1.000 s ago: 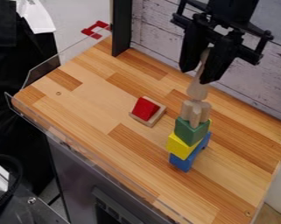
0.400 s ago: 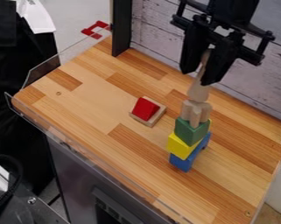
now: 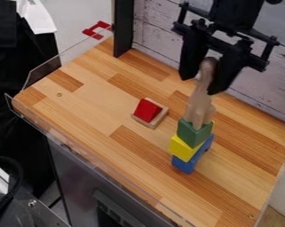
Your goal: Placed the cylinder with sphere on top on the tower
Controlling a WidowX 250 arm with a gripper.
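Gripper stands parted around the sphere-topped cylinder, now on the tower

The black gripper hangs over the tower, its two fingers partly open on either side of the sphere-topped cylinder. The space between the fingers is wider than the cylinder's upper part; whether either finger touches it cannot be told. The cylinder is pale, plain wood, narrow below its rounded ball and broader lower down. It stands nearly upright above the green block, among short pale wooden pegs whose exact number is hidden.

Below come one green block and one yellow block facing the camera, both smooth and flat-sided with sharp corners. A thin strip of yellow shows behind the green. Blue shows at the bottom and again behind the yellow; whether that is one block or two is unclear. The tower rises from the right half of the table, about midway between the wall-side edge and the near edge.

Left of the tower, towards the wall-side edge, one glossy red wedge with a ridged top rests on one flat, square-cornered piece of pale wood. The tabletop is striped wood in lighter and darker strips, with a clear guard along its left edge.
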